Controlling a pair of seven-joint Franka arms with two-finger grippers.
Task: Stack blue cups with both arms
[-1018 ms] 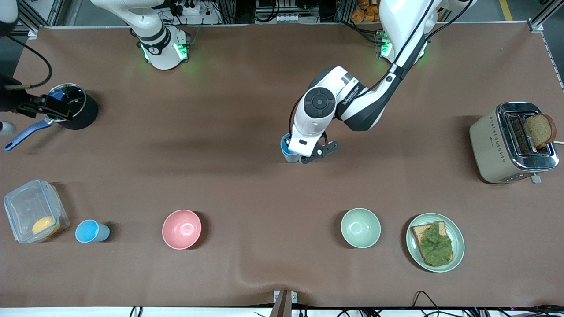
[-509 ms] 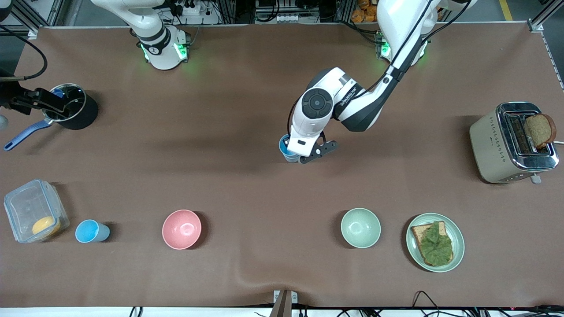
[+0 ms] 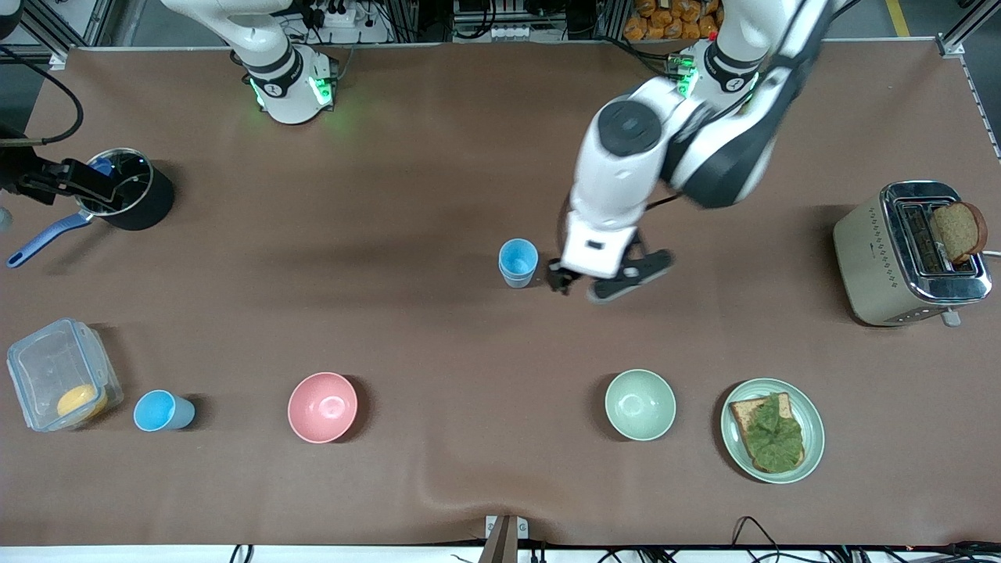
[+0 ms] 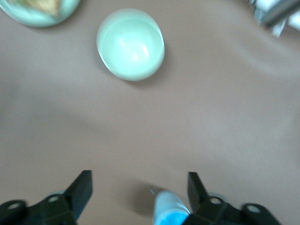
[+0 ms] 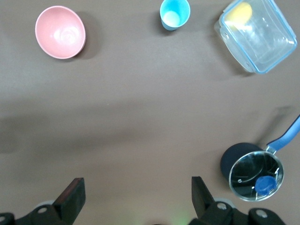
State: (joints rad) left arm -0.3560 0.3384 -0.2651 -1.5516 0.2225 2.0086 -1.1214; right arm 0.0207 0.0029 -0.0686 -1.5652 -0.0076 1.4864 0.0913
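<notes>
One blue cup (image 3: 518, 262) stands upright in the middle of the table. In the left wrist view it (image 4: 169, 211) shows below and close to one finger. My left gripper (image 3: 577, 283) is open and empty, raised over the table just beside this cup, toward the left arm's end (image 4: 139, 192). The second, brighter blue cup (image 3: 162, 410) stands near the front camera beside a clear container, and also shows in the right wrist view (image 5: 174, 14). My right gripper (image 5: 136, 197) is open and empty, high over the table, and waits.
A pink bowl (image 3: 322, 407) and a pale green bowl (image 3: 640, 404) stand near the front camera. Beside the green bowl is a plate with toast (image 3: 772, 430). A clear container (image 3: 62, 374), a black pot (image 3: 129, 188) and a toaster (image 3: 911, 252) stand at the table's ends.
My left gripper let go of the blue cup, rose and moved toward the left arm's end. The cup now stands alone on the table.
</notes>
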